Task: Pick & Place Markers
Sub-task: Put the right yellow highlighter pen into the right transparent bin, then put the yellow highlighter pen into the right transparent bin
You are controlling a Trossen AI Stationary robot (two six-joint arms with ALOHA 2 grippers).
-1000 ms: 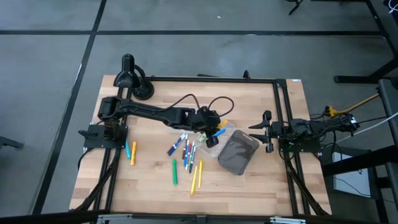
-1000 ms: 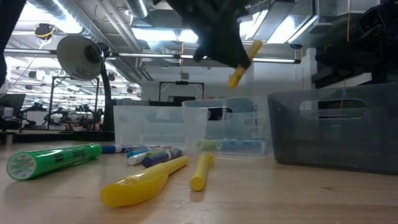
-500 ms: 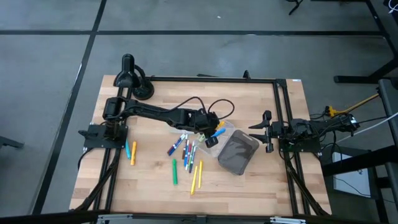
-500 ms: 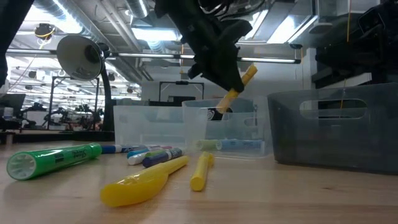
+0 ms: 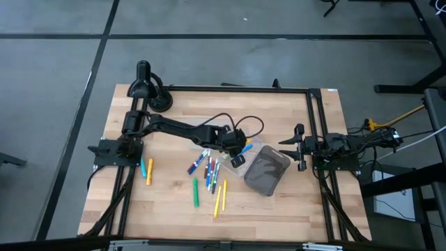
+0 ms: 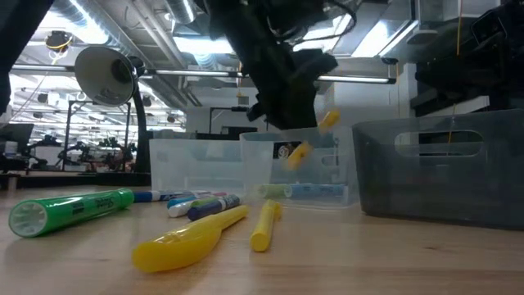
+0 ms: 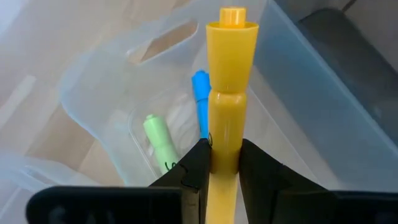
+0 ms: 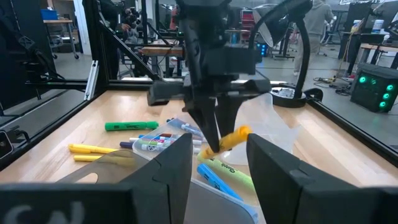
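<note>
My left gripper (image 5: 237, 150) is shut on a yellow marker (image 6: 312, 137) over a clear plastic tray (image 5: 252, 143) at mid-table. The marker's lower end shows through the tray's wall (image 6: 270, 164), and its upper end stands above the rim. A green marker (image 7: 159, 141) and a blue one (image 7: 200, 99) lie on the tray's floor. More markers (image 5: 208, 167) lie loose on the wood left of the tray. My right gripper (image 5: 300, 148) waits open at the table's right side, with nothing between its fingers. My left gripper pinches the yellow marker's narrow barrel (image 7: 224, 152) between its two fingers, below the wider end (image 7: 231, 43). The fingers slant down from the table's left, and the marker runs on between them past their tips. It hangs tilted, clear of the tray's floor.
A dark grey bin (image 5: 267, 171) stands just right of the clear tray. A green marker (image 5: 196, 192) and yellow ones (image 5: 220, 199) lie nearer the front edge, a blue and an orange one (image 5: 146, 169) at the left. A lamp (image 5: 150, 87) stands at the far left.
My left gripper has gone down toward the clear tray, keeping hold of the yellow marker. The marker was well above the tray's rim; now its lower end is inside the tray.
</note>
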